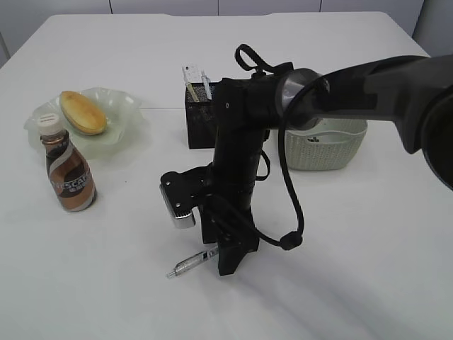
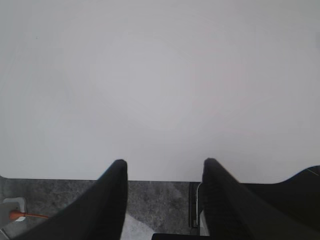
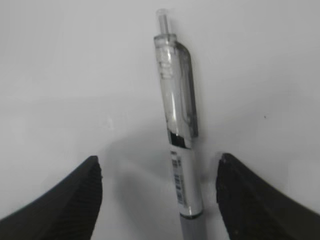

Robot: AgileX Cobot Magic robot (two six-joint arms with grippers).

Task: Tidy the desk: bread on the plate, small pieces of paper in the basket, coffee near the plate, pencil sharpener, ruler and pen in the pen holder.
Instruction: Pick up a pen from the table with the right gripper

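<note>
Right wrist view: pen (image 3: 179,145) flat on desk (image 3: 60,75), between spread jaws of right gripper (image 3: 159,192), not yet gripped. Light, stiff, slick barrel, may roll; take mid-barrel near label. Bare desk around, pen holder (image 1: 203,122) behind arm. Left gripper (image 2: 162,175) half-open, holding nothing, near desk edge.

Bright even light, soft shadows, blurry wrist close-ups

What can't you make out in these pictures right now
- Pen: its writing end is cut off by the bottom edge in the right wrist view; the right gripper covers it in the exterior view.
- Basket: the arm hides its inside.
- Pen holder: its contents are too small to identify.
</note>
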